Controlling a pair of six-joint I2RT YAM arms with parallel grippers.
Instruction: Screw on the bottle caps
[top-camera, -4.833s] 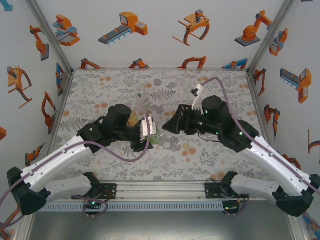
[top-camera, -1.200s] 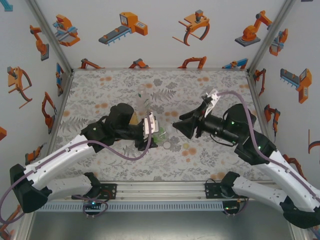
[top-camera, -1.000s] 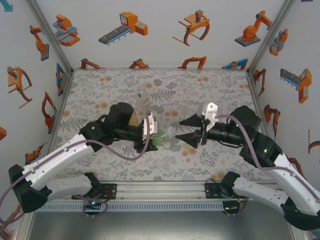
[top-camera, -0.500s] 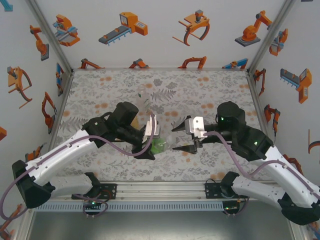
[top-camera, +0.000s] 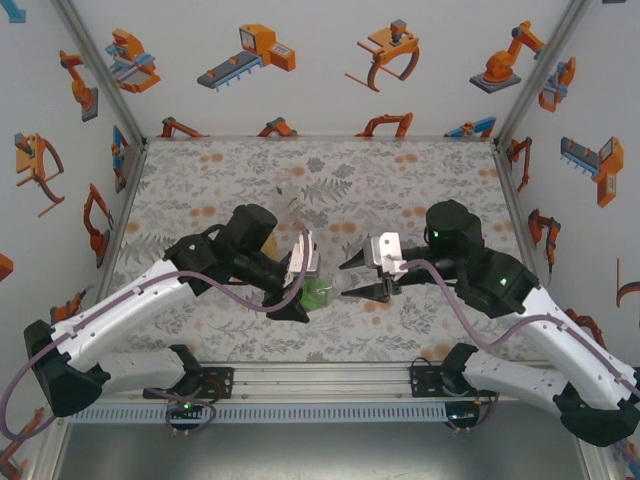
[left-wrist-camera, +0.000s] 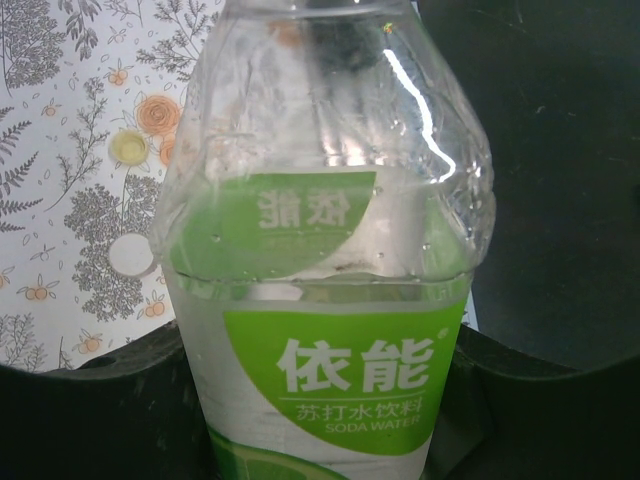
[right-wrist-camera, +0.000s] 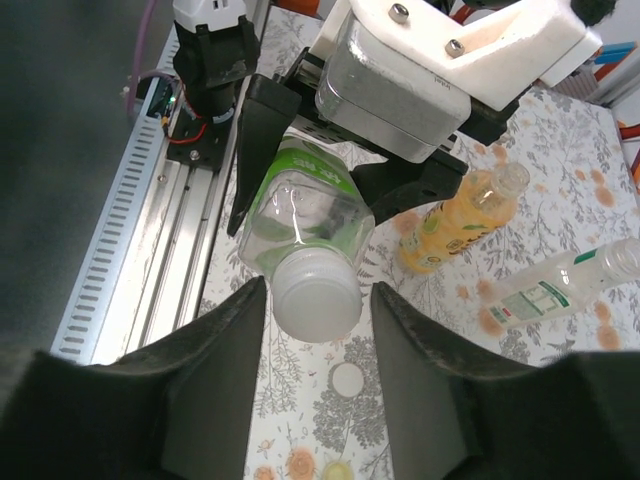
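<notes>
Our left pincer is clamped on the body of the green bottle, holding it tipped with its neck toward our right pincer. The white cap sits on that neck between the right pincer's fingers. They flank it closely, but we cannot tell whether they press it. Beyond the left pincer are the amber bottle and the clear bottle.

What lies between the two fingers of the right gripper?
The white cap of the green-labelled bottle, which the left gripper holds. The right wrist view shows it; whether the fingers touch it is unclear.
</notes>
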